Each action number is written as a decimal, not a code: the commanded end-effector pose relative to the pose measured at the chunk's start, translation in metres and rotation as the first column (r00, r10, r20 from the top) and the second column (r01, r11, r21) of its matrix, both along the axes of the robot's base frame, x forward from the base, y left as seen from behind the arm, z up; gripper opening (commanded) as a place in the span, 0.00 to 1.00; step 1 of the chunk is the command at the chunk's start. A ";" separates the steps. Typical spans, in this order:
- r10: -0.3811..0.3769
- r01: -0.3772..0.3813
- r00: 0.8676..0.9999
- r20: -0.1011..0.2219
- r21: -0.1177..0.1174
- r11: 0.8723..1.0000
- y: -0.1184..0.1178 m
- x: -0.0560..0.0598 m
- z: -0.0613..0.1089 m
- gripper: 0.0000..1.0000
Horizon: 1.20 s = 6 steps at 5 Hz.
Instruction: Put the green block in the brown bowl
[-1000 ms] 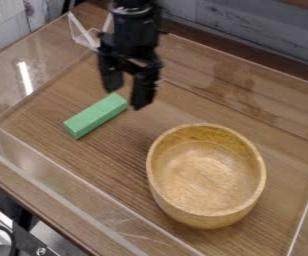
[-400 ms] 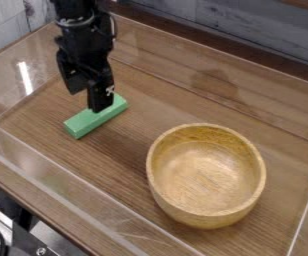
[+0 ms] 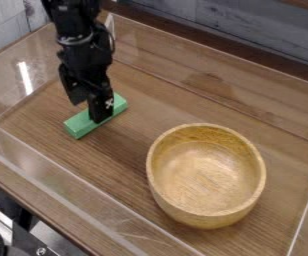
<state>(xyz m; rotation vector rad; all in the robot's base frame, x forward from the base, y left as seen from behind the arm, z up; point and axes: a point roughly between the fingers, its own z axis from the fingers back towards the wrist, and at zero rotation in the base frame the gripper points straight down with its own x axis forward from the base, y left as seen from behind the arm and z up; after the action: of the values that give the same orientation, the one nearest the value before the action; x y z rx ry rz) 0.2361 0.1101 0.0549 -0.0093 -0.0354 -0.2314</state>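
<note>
Wooden worktop (image 3: 184,100) behind clear panels, gripper (image 3: 93,105) with fingers spread wide astride the green block (image 3: 90,116), brown bowl (image 3: 206,174) well apart, empty.

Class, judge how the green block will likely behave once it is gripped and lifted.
The green block looks stiff: a straight bar with flat faces, so it probably won't sag. Flat sides lying on the table suggest no rolling. Its small size suggests light weight; a grip near one end might let it tilt.

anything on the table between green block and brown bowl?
Nothing. In the camera view, only bare wood table separates the green block from the brown bowl.
</note>
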 end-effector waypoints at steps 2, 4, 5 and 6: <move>0.016 -0.017 0.999 0.038 0.005 1.000 0.009 0.008 -0.006 1.00; 0.026 -0.026 0.999 0.033 -0.009 1.000 0.012 0.011 -0.013 1.00; 0.030 -0.030 0.999 0.029 -0.016 0.999 0.013 0.012 -0.017 1.00; 0.035 -0.034 0.999 0.022 -0.023 0.999 0.012 0.013 -0.018 0.00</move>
<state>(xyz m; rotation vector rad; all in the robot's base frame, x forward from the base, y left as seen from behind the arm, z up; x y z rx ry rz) 0.2417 0.1169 0.0276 -0.0526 -0.0255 -0.1993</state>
